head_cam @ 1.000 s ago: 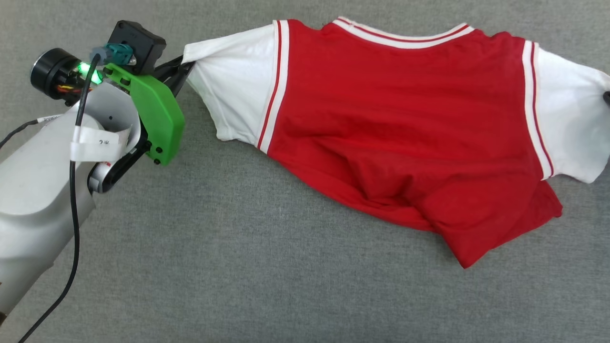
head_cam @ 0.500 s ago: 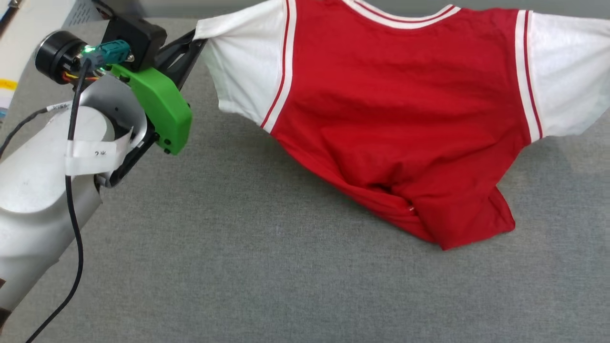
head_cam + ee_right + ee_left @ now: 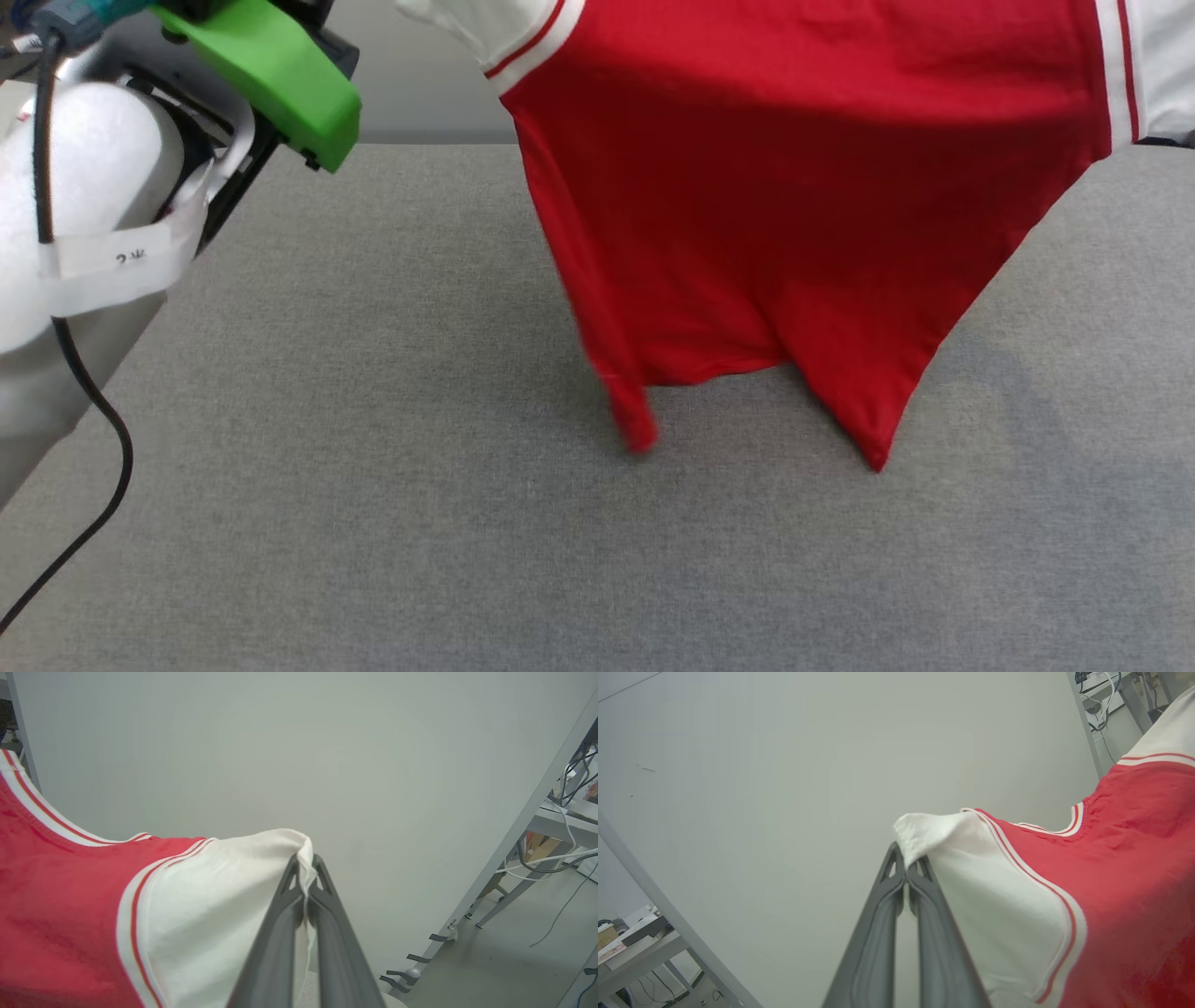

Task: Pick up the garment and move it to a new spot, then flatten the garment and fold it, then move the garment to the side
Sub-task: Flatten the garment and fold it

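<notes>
Head view: the garment [image 3: 794,187] hangs in the air above a grey cloth-covered table [image 3: 373,523], spread wide across the top of the picture. Its body is plain red jersey, loosely creased, and narrows downward into two dangling hem corners, one at the left [image 3: 637,437] and a longer one at the right [image 3: 876,459]. Both end close over the table; whether they touch it cannot be told. A striped red-and-white band [image 3: 532,37] marks the seam to a white sleeve at the upper left, and a second band [image 3: 1116,75] borders the white sleeve at the far right edge. The left arm's pale forearm [image 3: 75,168], with a green cover [image 3: 271,65] and a black cable [image 3: 89,401], sits at the upper left.

Left wrist view: the left gripper [image 3: 906,858] has its two dark fingers pressed together on the bunched edge of a white sleeve [image 3: 985,896]. From there the red body slopes away to the right, with the striped neck trim [image 3: 1073,821] beyond, before a pale wall [image 3: 784,788].

Right wrist view: the right gripper [image 3: 306,870] pinches the other white sleeve [image 3: 219,905] at its edge, and a fold of cloth runs down between the fingers.
</notes>
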Tool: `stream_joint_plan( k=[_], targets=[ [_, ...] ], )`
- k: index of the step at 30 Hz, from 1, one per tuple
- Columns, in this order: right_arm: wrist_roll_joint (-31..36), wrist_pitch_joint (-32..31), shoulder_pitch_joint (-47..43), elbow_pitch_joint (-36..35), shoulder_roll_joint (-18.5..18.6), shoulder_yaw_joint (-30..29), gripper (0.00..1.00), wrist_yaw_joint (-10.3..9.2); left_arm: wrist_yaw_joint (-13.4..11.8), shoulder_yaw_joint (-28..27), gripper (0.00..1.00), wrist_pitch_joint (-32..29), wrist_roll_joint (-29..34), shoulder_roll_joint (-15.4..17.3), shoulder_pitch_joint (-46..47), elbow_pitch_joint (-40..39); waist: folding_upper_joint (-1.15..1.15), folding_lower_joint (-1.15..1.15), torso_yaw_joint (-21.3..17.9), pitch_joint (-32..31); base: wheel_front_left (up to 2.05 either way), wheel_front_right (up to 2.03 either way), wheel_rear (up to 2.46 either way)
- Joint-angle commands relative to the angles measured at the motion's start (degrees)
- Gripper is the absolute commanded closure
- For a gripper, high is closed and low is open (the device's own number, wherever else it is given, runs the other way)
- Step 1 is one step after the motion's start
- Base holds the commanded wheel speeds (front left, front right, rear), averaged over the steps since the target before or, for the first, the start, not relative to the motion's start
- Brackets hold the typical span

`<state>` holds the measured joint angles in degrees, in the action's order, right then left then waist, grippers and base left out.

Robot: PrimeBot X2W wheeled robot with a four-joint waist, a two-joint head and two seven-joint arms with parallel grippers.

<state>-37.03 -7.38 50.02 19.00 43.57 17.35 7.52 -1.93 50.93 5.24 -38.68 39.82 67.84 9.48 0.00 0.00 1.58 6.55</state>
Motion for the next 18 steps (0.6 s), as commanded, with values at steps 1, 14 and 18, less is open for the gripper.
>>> stream_joint_plan(
  k=[1,14,18],
  targets=[
    [0.58,-0.05,1.34,-0.66,-0.51,-0.66,1.0,-0.03,-0.64,-0.62,1.0,0.42,0.42,0.13,1.86,-0.1,0.0,0.0,-0.48,-1.01,0.0,0.0,0.0],
    [3.32,-1.56,7.54,-2.18,-3.18,-4.11,1.0,-0.03,0.11,-2.13,1.0,2.74,1.65,-3.87,9.87,4.73,0.0,0.0,-0.62,2.78,0.0,0.0,0.0],
    [4.45,-2.3,12.53,0.02,-4.53,-3.7,1.0,-0.03,0.92,-2.34,1.0,3.1,2.59,-5.34,13.98,8.19,0.0,0.0,-1.16,7.22,0.0,0.0,0.0]
  ],
)
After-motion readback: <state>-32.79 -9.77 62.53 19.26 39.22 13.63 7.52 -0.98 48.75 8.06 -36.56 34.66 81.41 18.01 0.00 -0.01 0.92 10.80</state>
